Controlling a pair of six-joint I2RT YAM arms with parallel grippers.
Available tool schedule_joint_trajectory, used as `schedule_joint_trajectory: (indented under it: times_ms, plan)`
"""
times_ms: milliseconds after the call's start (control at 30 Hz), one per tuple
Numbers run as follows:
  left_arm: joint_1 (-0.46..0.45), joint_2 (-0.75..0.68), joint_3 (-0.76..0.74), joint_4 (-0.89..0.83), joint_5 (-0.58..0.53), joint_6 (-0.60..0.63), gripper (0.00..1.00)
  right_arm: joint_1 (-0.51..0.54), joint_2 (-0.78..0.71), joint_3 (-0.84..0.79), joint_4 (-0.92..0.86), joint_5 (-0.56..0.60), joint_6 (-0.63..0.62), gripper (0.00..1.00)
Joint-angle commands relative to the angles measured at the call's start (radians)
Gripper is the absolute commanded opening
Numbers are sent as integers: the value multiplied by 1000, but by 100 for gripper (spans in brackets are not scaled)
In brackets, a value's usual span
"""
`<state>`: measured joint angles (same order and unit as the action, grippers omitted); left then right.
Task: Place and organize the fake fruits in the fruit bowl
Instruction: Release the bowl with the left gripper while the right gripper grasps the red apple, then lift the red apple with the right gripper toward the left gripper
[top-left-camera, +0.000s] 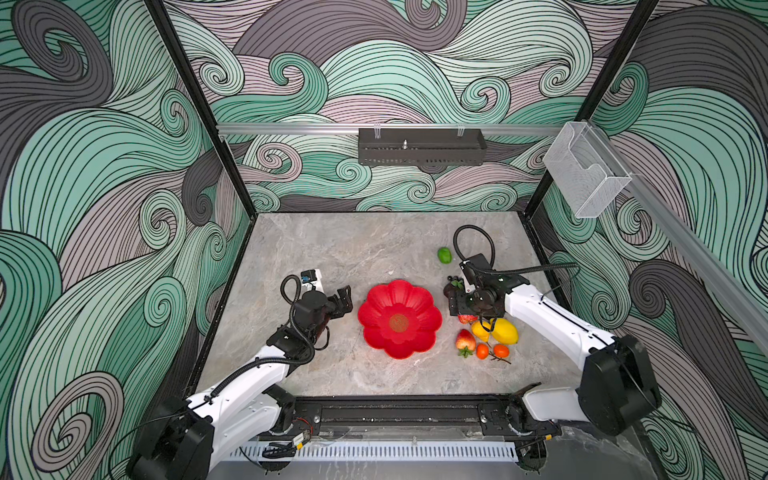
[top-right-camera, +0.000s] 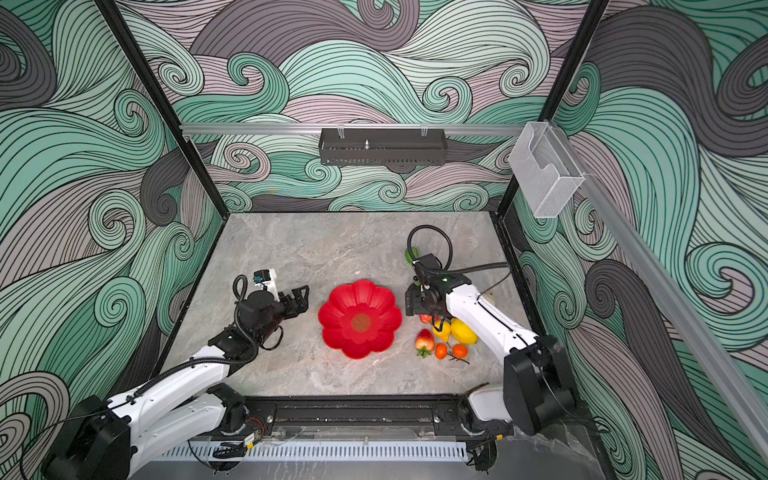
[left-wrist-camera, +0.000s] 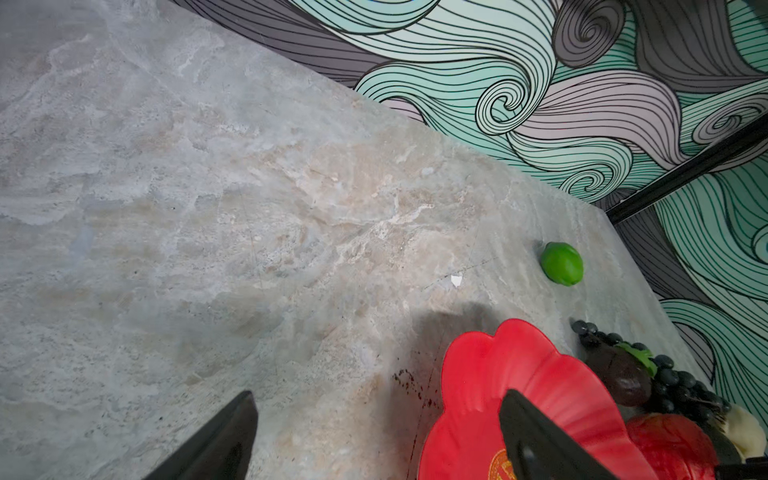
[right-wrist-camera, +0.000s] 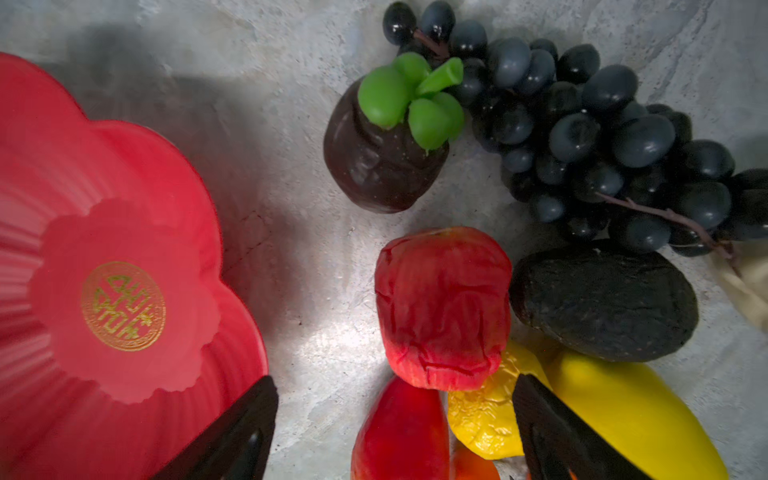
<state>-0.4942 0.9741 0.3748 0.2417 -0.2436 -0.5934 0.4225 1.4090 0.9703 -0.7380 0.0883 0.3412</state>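
l gripper (top-left-camera: 345, 300) spread beside bowl (top-left-camera: 365, 320) rim; r gripper (right-wrist-camera: 392, 384) spread over fruit pile (right-wrist-camera: 442, 307); lime (top-left-camera: 444, 255) apart, toward far-right table (top-left-camera: 332, 249) edge.

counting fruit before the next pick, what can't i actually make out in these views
- avocado: hidden in both top views under the right gripper.
- red fruit below that gripper in a top view: only a sliver shows, apple or strawberry unclear.
- cream piece: cut off by the right wrist view's edge.
- lime: partly behind the right arm's cable in a top view.
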Motion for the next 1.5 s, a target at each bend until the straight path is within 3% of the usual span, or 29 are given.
schedule_joint_trajectory:
  times_ms: [0,267,867,1133,1333,1467]
  plan:
    - [-3,26,4,50,-6,29,93,2,34,51,-49,57,-28,89]
    - [-1,70,22,54,26,41,93,2,131,111,-49,103,-46,86]
    - [-1,86,18,70,9,35,94,2,274,125,-29,55,-36,72]
    - [1,116,43,53,16,40,94,2,228,104,-14,36,-12,63]
    - [3,122,69,30,46,50,94,-7,86,66,15,-13,59,62]
    - [-4,94,93,11,143,106,93,-49,-49,13,101,-161,180,61]
